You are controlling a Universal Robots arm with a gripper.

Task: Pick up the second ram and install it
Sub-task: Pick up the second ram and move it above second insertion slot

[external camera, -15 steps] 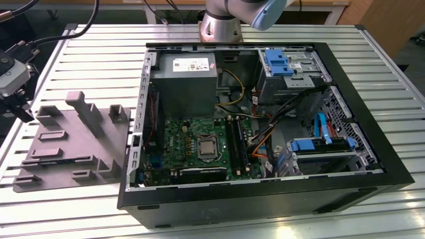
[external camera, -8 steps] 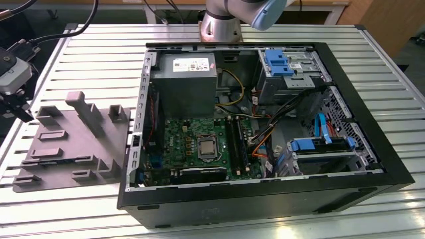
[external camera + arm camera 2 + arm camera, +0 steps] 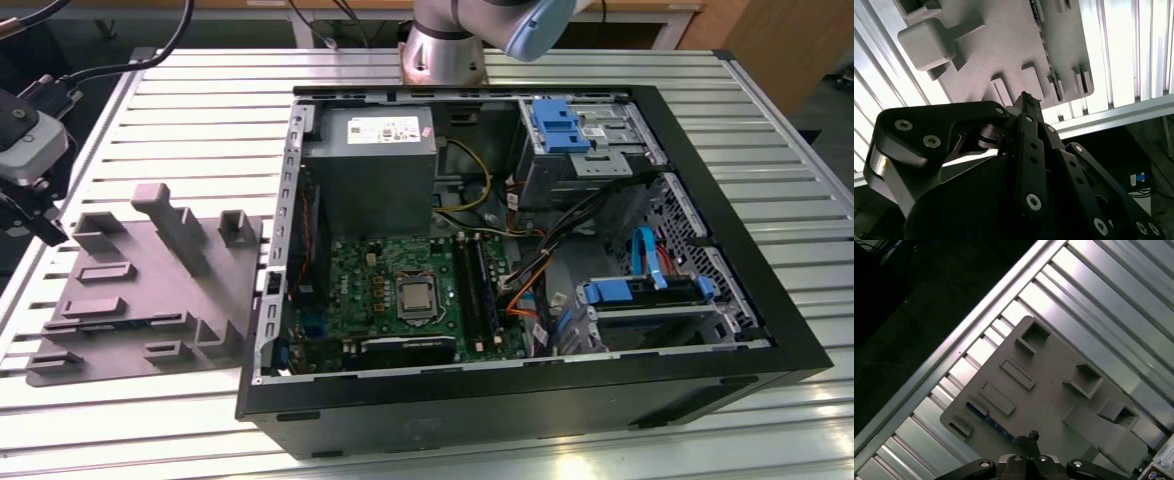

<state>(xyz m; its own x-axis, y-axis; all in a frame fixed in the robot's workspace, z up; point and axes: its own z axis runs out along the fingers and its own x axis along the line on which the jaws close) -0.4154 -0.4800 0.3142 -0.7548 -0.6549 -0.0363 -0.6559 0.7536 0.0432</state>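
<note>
The second ram point(image 3: 991, 421) is a thin dark strip standing on edge in a slot of the grey fixture plate point(image 3: 1054, 400), close to the plate's corner. My gripper point(image 3: 1032, 436) hovers above the plate just past one end of the ram, apart from it. In the second wrist view the gripper point(image 3: 1025, 97) has its black fingers closed together to a point, with nothing between them. In the exterior view the gripper point(image 3: 38, 215) hangs at the far left, above the outer edge of the fixture plate point(image 3: 147, 300).
An open computer case point(image 3: 534, 405) lies on the slatted metal table point(image 3: 747, 130), to the exterior view's right of the fixture. Inside are the green motherboard point(image 3: 367, 270), black slot rails point(image 3: 478, 285), a grey power supply point(image 3: 367, 150) and loose cables. Grey upright blocks point(image 3: 174, 215) rise from the fixture.
</note>
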